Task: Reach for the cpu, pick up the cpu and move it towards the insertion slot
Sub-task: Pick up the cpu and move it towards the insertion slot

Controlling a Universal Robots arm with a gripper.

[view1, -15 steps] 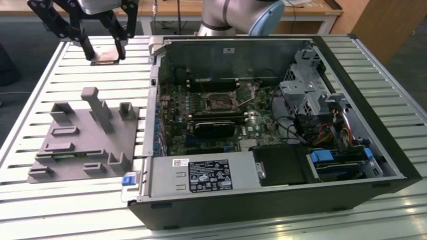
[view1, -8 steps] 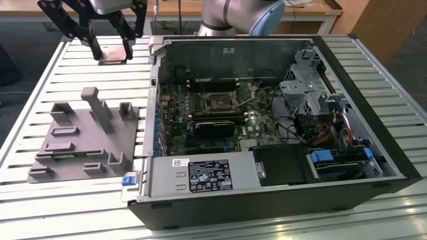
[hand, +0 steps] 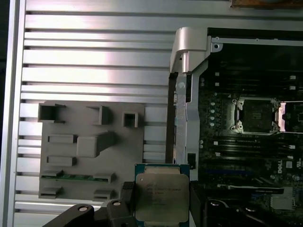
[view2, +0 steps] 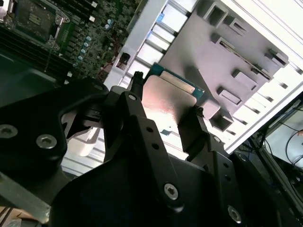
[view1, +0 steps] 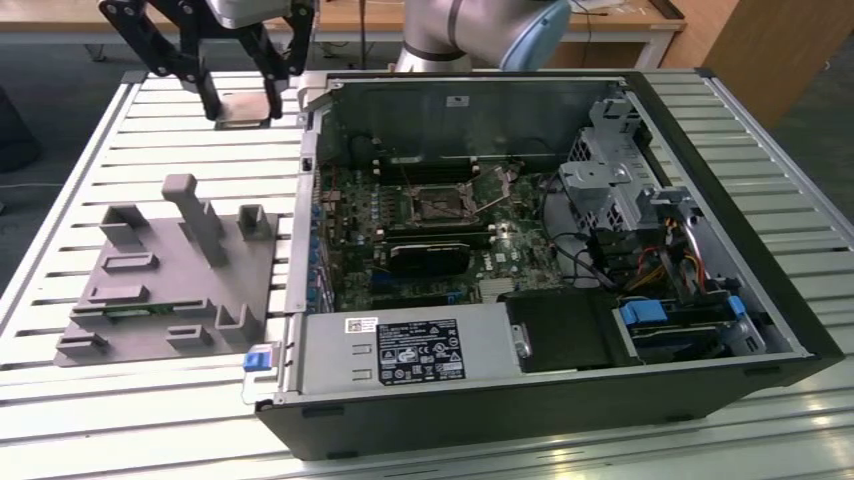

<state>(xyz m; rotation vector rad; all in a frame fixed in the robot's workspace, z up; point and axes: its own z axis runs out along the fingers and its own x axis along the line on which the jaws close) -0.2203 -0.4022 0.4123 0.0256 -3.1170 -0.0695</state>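
Open black tower computer case (view1: 747, 300) lying on a slatted aluminium table (view1: 107, 420), with the grey plastic fixture plate (view1: 160, 290) at the exterior view's left. Inside the case, the green motherboard carries the insertion slot (view1: 437, 203), a small square black socket with a shiny metal frame, also seen in the first wrist view (hand: 256, 116). The black two-fingered gripper (view1: 247, 108) hangs above the table, at the far left of the case, clamped on the cpu (hand: 161, 195), a thin square chip with a silvery metal top. Judged: carry it level and keep its edges square to the socket while crossing the case wall.
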